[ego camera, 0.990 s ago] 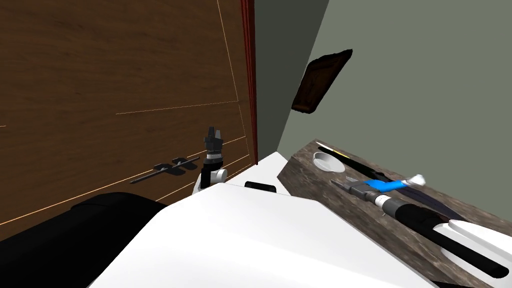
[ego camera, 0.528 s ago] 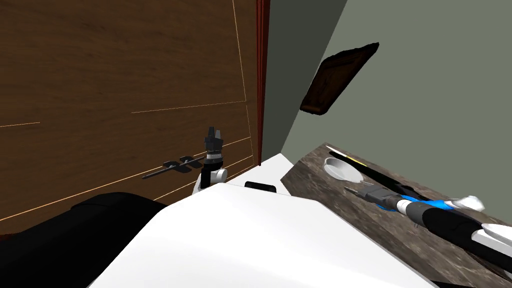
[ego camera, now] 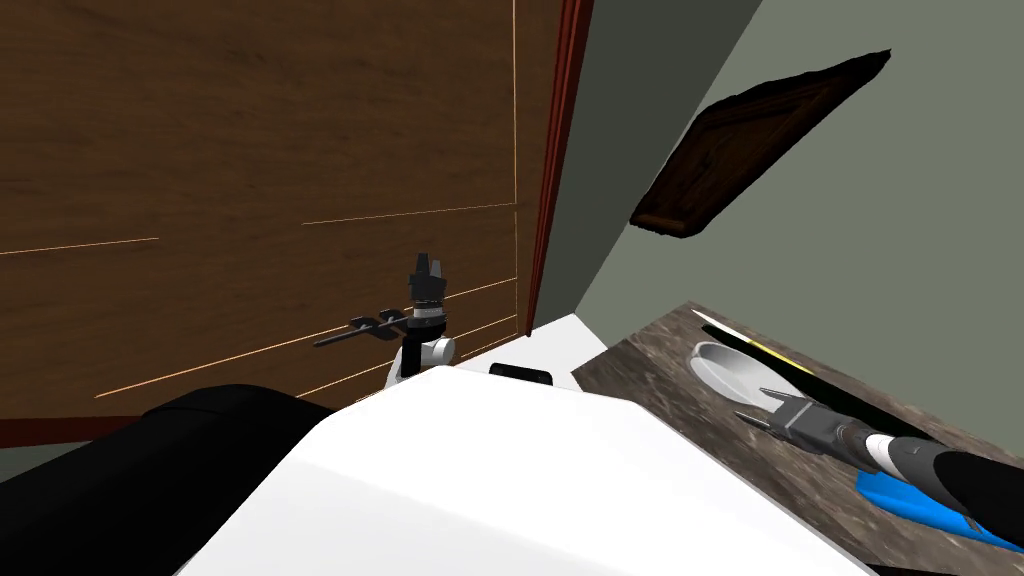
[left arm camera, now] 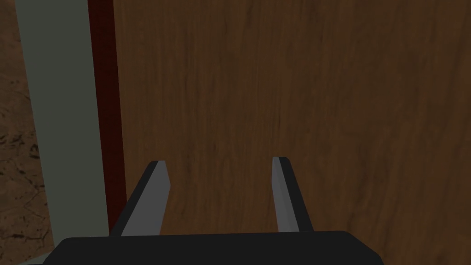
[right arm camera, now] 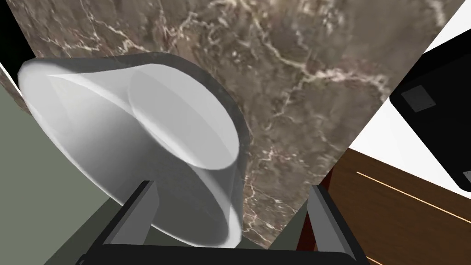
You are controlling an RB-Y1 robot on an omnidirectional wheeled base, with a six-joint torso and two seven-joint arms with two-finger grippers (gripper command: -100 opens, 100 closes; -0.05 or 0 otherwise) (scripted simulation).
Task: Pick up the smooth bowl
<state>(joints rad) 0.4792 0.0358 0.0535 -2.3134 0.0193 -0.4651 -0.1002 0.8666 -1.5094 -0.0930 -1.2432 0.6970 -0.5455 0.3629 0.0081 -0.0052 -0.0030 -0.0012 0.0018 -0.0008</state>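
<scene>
The smooth bowl (ego camera: pixel 735 368), pale grey and shallow, sits on the brown marbled counter (ego camera: pixel 650 390) at the lower right of the head view, close to the counter's far edge by the grey-green wall. The right gripper (ego camera: pixel 757 405) reaches in from the lower right corner, its fingers spread, the tips just short of the bowl's near rim. In the right wrist view the bowl (right arm camera: pixel 138 152) lies right ahead of the right gripper (right arm camera: pixel 232 186): one finger overlaps the bowl's outer wall and the other stands just past the counter's edge. Whether a finger touches the bowl cannot be told.

A blue object (ego camera: pixel 910 500) lies on the counter under the right forearm. The left gripper (ego camera: pixel 427 262) is raised at the centre of the head view, in front of a wooden door (ego camera: pixel 250 150) with a dark bar handle (ego camera: pixel 360 328). Its fingers are spread too, facing the wood (left arm camera: pixel 220 161).
</scene>
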